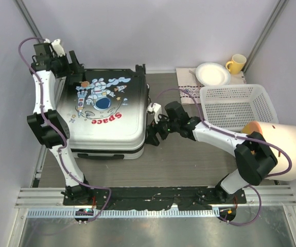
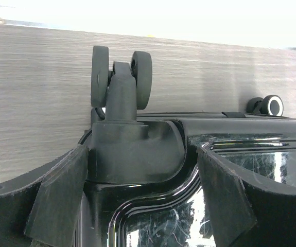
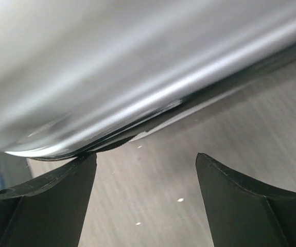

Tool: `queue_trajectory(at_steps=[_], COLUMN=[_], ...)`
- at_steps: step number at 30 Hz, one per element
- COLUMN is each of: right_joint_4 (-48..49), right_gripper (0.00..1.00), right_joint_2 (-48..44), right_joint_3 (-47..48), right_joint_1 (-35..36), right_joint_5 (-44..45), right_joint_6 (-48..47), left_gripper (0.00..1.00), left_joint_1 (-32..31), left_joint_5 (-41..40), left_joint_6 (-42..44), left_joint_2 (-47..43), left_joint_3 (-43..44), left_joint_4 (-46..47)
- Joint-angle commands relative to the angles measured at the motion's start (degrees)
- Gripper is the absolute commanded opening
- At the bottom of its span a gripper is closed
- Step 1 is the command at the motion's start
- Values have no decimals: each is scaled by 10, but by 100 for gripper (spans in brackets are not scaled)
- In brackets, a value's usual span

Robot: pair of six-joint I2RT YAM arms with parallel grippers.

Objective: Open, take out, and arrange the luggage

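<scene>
luggage: white-to-black hard-shell wheeled suitcase (image 1: 106, 110) with astronaut print lies flat, lid shut, on the left of the grey wood-grain bench (image 1: 189, 164) | left gripper (image 2: 142, 170): open, straddling the far-left black wheel mount (image 2: 132, 149) | right gripper (image 3: 145, 170): open, empty, at the right-side seam | progress: apparently unopened; taking out and arranging remain

I note the luggage (image 1: 111, 128) shell as glossy, smooth hard plastic, finely scratched; its wheels (image 2: 100, 77) matt dark plastic; worktop (image 1: 189, 159) matt grey wood-grain.
</scene>
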Motion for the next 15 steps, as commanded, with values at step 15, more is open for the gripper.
queue_trajectory(at_steps=[15], right_joint_4=[-88], right_gripper=[77], right_joint_2=[-139], right_joint_3=[-6], right_joint_1=[-147], right_joint_5=[-68], right_joint_6=[-85], left_gripper=[86], left_joint_1=[82], left_joint_5=[108], left_joint_6=[171], left_joint_2=[-247], left_joint_3=[-144], left_joint_4=[-307])
